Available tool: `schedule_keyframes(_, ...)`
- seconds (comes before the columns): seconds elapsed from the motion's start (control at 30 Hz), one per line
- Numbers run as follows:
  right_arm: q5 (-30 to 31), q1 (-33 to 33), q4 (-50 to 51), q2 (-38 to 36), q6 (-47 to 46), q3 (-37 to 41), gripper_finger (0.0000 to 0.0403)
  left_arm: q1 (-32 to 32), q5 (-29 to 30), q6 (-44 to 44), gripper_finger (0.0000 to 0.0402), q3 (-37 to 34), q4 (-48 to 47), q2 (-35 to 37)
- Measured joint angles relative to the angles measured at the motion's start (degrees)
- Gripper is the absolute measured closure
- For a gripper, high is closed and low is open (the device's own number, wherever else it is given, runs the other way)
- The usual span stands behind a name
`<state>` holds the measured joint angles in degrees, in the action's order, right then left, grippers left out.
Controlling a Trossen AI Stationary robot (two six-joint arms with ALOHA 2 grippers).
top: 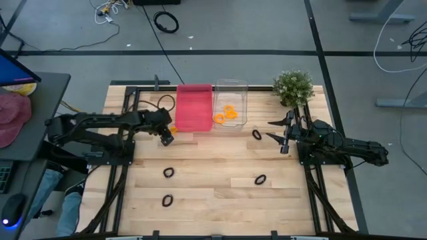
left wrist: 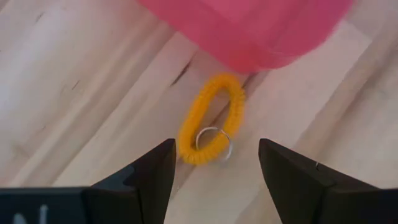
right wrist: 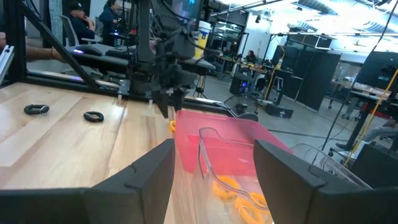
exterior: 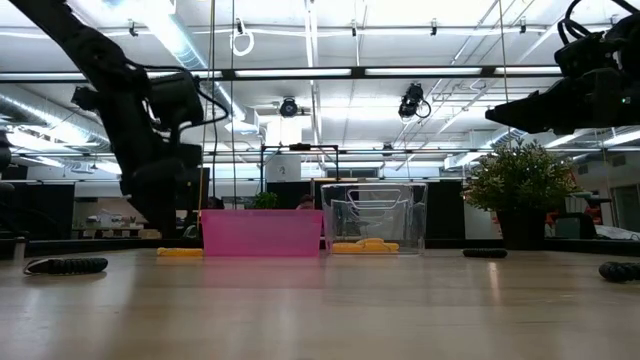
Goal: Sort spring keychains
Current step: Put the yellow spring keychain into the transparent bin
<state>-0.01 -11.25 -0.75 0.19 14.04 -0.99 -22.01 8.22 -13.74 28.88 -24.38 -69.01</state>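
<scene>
From above, the left claw (top: 167, 139) hides most of the orange coiled-plastic spring keychain (left wrist: 210, 120) – only its wrist view shows it clearly, lying with a metal ring on the wooden surface (top: 213, 173) against the pink plastic bin (top: 194, 107). The left claw's fingers stand apart, holding nothing. The right claw (top: 283, 133) hangs open and empty near the clear plastic container (top: 231, 104) holding orange keychains.

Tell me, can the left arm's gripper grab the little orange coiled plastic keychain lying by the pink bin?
Probably yes. The left gripper is open right over the orange coiled keychain, nothing between them; the pink bin sits just beyond it.
</scene>
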Motion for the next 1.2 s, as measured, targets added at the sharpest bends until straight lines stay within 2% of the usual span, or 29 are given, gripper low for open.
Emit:
schedule_keyframes(0.4, 0.02, -0.01, 0.02, 0.00, 0.01, 0.00, 0.0182, -2.44, -1.23, 1.46, 0.0166, 0.28, 4.38, -10.45)
schedule_keyframes(1.03, 0.02, 0.01, 0.00, 0.00, 0.01, 0.00, 0.0182, -2.87, -0.56, 1.27, 0.0166, -0.04, 7.21, -10.54)
schedule_keyframes(1.2, 0.02, 0.00, 0.00, 0.02, 0.00, 0.00, 0.0182, -2.85, -0.70, 1.35, 0.0188, -0.04, 7.29, -10.54)
